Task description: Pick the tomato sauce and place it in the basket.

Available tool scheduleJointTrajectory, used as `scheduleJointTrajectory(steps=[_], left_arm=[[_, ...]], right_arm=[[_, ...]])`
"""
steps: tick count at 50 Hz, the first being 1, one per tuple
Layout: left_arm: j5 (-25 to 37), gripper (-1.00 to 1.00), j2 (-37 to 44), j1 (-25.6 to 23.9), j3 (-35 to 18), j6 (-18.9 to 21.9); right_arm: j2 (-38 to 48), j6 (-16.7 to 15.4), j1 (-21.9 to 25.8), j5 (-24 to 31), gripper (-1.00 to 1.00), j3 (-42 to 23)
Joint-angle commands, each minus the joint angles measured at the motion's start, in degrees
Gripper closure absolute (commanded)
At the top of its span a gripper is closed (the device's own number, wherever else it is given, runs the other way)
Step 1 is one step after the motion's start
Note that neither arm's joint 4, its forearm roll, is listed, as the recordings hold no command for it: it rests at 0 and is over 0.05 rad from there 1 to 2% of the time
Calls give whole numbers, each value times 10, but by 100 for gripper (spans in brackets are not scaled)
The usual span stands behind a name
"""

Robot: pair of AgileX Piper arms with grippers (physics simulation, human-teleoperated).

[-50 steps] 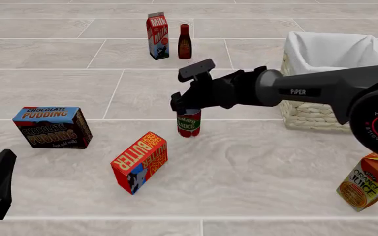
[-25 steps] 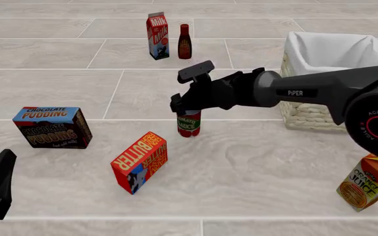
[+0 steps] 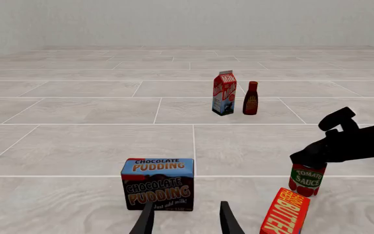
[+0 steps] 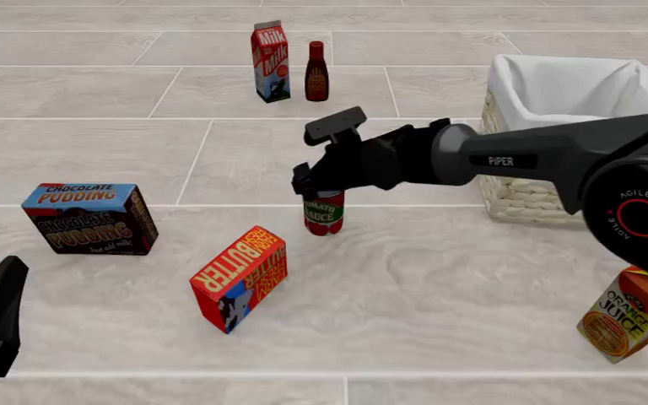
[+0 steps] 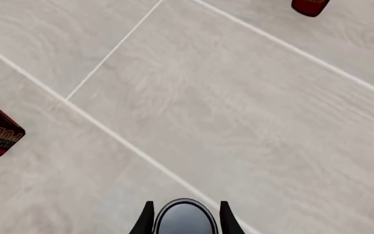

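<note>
Right wrist view shows the right gripper (image 5: 184,219) with its jaws set on either side of the grey top of the tomato sauce (image 5: 184,220), still open. In the front view the can (image 4: 323,212) stands upright on the tiled table (image 4: 437,278) directly under those jaws, the basket (image 4: 549,105) well behind them along the arm. The left gripper (image 3: 185,219) hangs with jaws spread, the chocolate pudding box (image 3: 158,184) just ahead of them.
</note>
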Motion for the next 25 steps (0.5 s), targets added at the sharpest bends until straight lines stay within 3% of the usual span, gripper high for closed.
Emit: scheduleJointTrajectory(steps=[1, 25], left_arm=[[0, -100, 0, 0, 0, 0], [0, -100, 0, 0, 0, 0]], right_arm=[[5, 1, 0, 1, -100, -4], [20, 5, 1, 0, -100, -10]])
